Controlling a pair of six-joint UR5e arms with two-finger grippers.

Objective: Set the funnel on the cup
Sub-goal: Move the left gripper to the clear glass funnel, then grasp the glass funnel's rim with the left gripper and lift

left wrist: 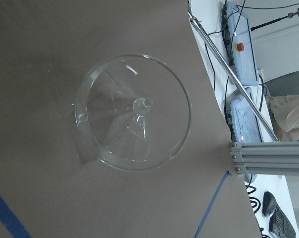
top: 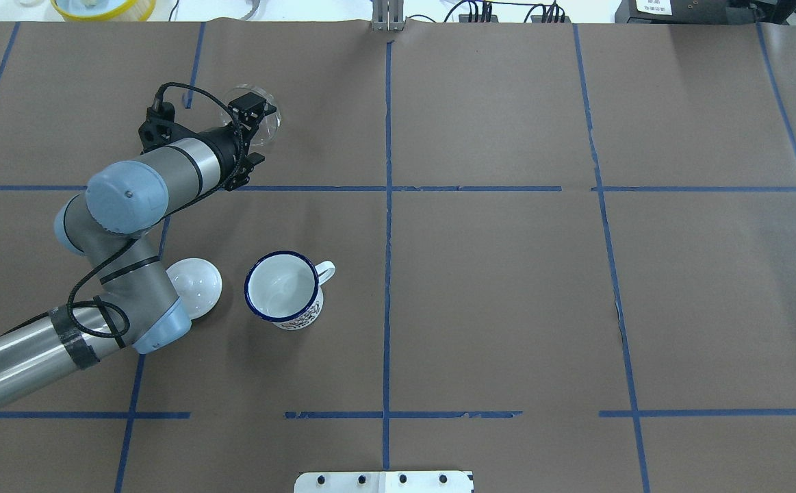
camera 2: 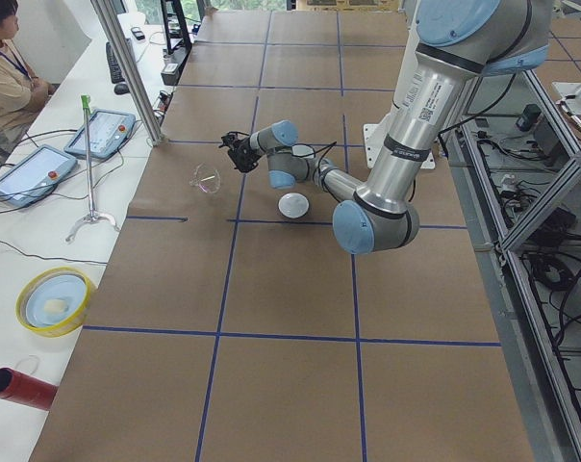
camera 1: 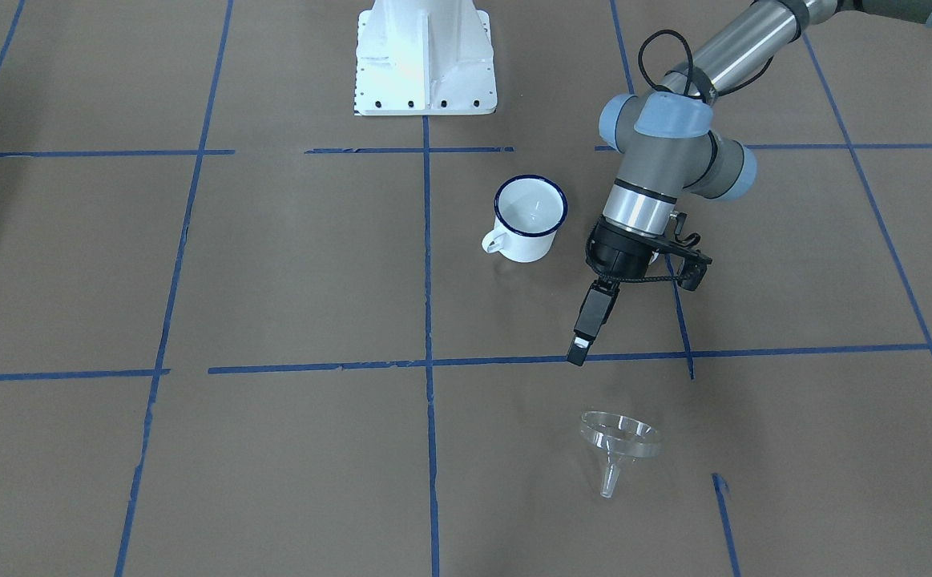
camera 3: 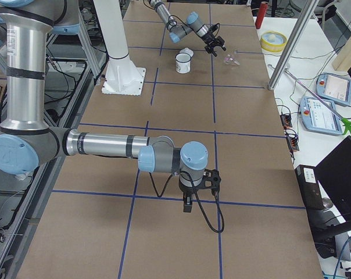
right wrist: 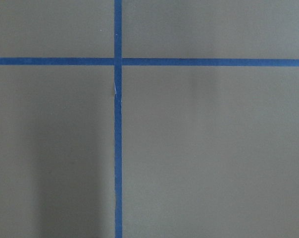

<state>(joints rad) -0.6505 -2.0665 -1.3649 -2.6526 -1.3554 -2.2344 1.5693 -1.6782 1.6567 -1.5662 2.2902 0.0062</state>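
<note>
Far left: left gripper [camera 1: 580,351] above tipped funnel [camera 1: 619,437], apart.
Cup [camera 1: 528,218] upright, nearer. Left and right gripper [camera 3: 187,206]: open.

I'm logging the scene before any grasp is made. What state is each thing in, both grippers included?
Clear cone-shaped funnel: lying tipped on the table, not held.
White enamel mug with a dark blue rim: upright, empty, uncovered.
Round white knobbed lid: on the table beside the mug, apart from it.
Left gripper: short of the funnel, holding nothing; open.
Right gripper: pointing down, far from the rest; open.
</note>
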